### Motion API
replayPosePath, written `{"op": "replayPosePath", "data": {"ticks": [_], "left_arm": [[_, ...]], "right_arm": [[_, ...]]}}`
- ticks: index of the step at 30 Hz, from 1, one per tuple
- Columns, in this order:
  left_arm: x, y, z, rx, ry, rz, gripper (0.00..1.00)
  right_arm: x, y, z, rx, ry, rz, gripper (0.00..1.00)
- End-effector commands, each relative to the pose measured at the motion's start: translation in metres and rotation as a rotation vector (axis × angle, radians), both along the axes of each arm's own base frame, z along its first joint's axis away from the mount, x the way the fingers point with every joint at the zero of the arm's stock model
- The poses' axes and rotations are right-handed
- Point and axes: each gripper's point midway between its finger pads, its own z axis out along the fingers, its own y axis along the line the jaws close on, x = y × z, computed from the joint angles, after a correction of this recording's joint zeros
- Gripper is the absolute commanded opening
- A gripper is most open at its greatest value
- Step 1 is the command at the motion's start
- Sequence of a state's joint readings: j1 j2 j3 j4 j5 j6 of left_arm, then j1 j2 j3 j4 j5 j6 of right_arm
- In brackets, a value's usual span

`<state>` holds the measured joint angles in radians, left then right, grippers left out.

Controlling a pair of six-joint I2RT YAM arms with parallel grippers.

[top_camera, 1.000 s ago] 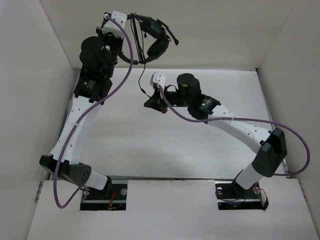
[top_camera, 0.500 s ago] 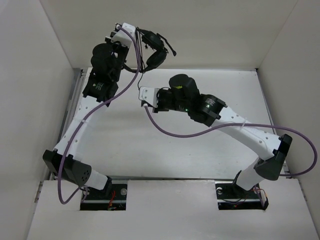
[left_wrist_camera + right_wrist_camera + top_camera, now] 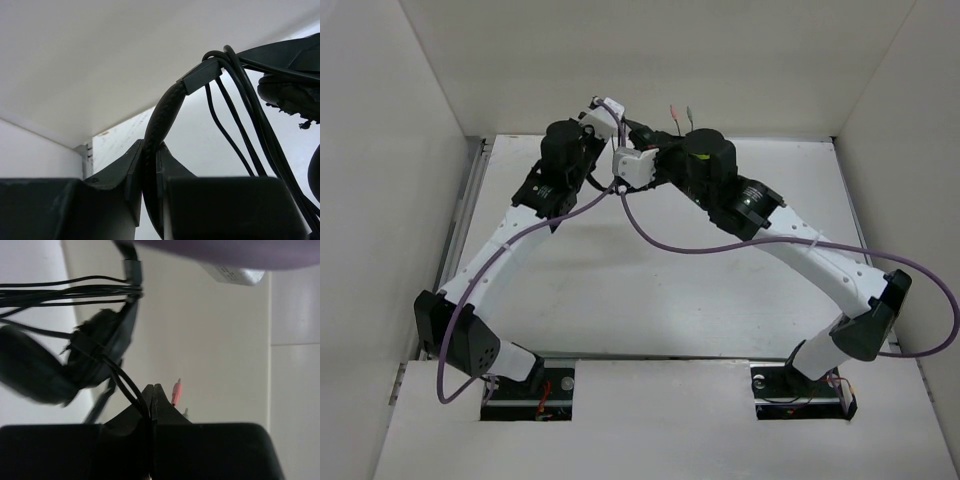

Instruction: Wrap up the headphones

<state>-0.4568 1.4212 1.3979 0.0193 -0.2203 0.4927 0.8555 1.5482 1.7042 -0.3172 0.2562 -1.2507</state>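
The black headphones are held up at the back of the table between both grippers, mostly hidden in the top view. My left gripper is shut on the padded headband; it also shows in the top view. Several cable strands run past the band. My right gripper is shut on the thin black cable, just below the earcup. The pink plug and the second plug stick out beyond its fingertips; both show in the top view.
The white back wall stands right behind the grippers, with side walls left and right. Thick purple robot cables hang from both wrists over the white table.
My left arm has swung right and down with the headphones. My right gripper has moved back and up to meet it, and the plugs now stick up beside it.
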Motion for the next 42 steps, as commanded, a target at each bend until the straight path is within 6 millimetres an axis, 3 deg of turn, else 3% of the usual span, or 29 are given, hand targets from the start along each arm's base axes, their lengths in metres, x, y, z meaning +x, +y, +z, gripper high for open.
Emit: {"op": "replayPosePath", "data": {"ticks": [1, 9, 20, 28, 34, 42], "left_arm": [[-0.025, -0.007, 0.038, -0.104, -0.077, -0.055, 0.02], [-0.068, -0.061, 0.035, -0.19, 0.023, -0.312, 0.02], [-0.102, -0.099, 0.03, -0.256, 0.181, -0.532, 0.01], [-0.112, -0.108, 0.025, -0.25, 0.226, -0.59, 0.01], [-0.113, -0.102, 0.022, -0.249, 0.238, -0.588, 0.01], [-0.135, -0.106, -0.004, -0.215, 0.345, -0.67, 0.01]], "right_arm": [[0.014, -0.032, 0.064, 0.052, -0.277, -0.113, 0.0], [0.048, -0.045, 0.055, 0.129, -0.341, -0.099, 0.0], [0.061, -0.035, 0.031, 0.188, -0.235, -0.018, 0.0], [0.06, -0.029, 0.027, 0.231, -0.143, 0.024, 0.06], [0.06, -0.034, 0.007, 0.231, 0.02, 0.074, 0.19], [0.043, -0.05, -0.015, 0.263, 0.31, 0.223, 0.3]]}}
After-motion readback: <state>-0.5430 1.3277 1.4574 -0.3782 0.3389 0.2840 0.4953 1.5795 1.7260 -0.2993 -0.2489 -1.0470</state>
